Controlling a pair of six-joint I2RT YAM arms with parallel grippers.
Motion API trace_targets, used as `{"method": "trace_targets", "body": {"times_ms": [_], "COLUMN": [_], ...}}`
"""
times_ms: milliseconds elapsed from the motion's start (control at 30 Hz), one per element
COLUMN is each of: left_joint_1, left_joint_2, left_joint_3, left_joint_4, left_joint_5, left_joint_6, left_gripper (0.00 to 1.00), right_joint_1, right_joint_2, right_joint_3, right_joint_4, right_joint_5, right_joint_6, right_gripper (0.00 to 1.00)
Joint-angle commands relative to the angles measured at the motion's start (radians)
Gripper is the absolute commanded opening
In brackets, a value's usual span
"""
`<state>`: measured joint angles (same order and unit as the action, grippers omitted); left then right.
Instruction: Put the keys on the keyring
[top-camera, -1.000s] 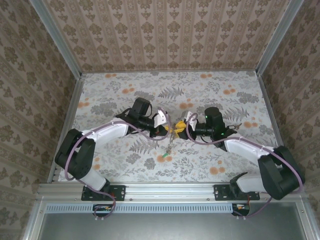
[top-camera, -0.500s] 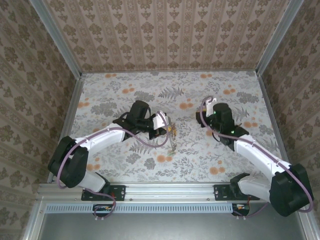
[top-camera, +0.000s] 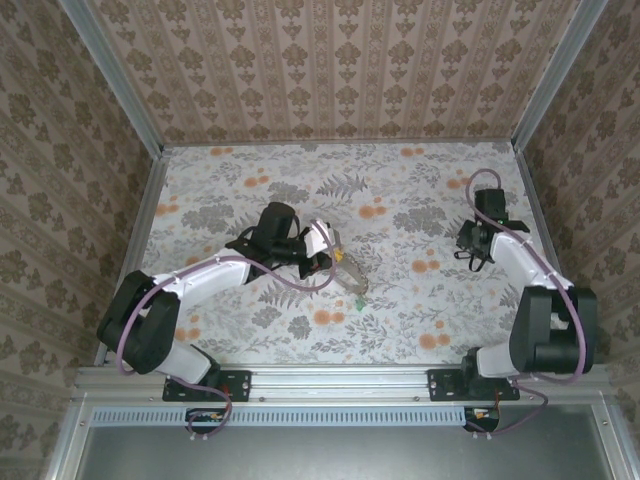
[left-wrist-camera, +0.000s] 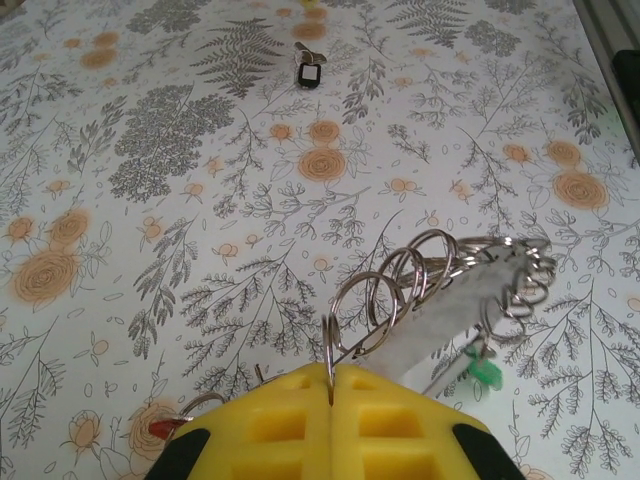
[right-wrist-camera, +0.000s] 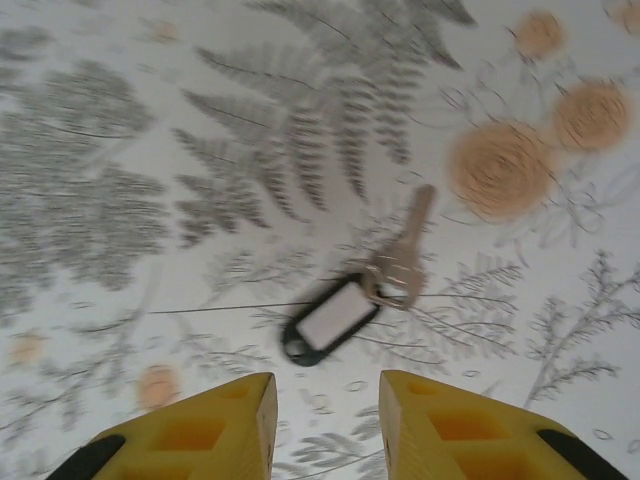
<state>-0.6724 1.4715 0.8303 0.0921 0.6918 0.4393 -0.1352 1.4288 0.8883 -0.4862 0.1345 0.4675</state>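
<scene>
My left gripper is shut on the thin wire of the keyring, whose linked metal loops stretch away to the right. A green-headed key hangs at the far end of those loops, and a red-headed key lies by the left finger. From above, the left gripper is mid-table with the green key trailing toward the near right. My right gripper is open over a metal key with a black tag, which lies flat on the table just ahead of the fingertips.
The right arm reaches along the table's right side near the metal frame rail. Patterned walls close in the floral tabletop on three sides. The black-tagged key lies far off in the left wrist view.
The right arm has swung away from the centre to the table's right side and now hovers over the black-tagged key. The left gripper stayed shut on the ring; the dangling keys swung rightward.
</scene>
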Motion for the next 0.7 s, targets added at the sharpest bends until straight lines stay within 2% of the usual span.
{"method": "trace_targets", "body": {"times_ms": [0, 133, 233, 433, 667], "left_joint_1": [0.012, 0.020, 0.022, 0.029, 0.030], "left_joint_2": [-0.004, -0.004, -0.004, 0.001, 0.002], "left_joint_3": [-0.008, -0.010, -0.010, -0.002, 0.001], "left_joint_4": [0.057, 0.065, 0.074, 0.075, 0.059], "left_joint_5": [0.046, 0.059, 0.066, 0.072, 0.078], "left_joint_6": [-0.031, -0.040, -0.046, -0.056, -0.056], "left_gripper": [0.00, 0.00, 0.00, 0.00, 0.00], "right_joint_1": [-0.061, -0.097, -0.115, -0.120, -0.119], "right_joint_2": [0.073, 0.174, 0.222, 0.317, 0.343], "right_joint_3": [0.056, 0.120, 0.140, 0.210, 0.221], "right_joint_4": [-0.056, -0.072, -0.029, -0.046, -0.080], "right_joint_5": [-0.071, -0.081, -0.161, -0.209, -0.220], "right_joint_6": [-0.034, -0.096, -0.135, -0.154, -0.157], "right_gripper": [0.34, 0.34, 0.37, 0.36, 0.33]}}
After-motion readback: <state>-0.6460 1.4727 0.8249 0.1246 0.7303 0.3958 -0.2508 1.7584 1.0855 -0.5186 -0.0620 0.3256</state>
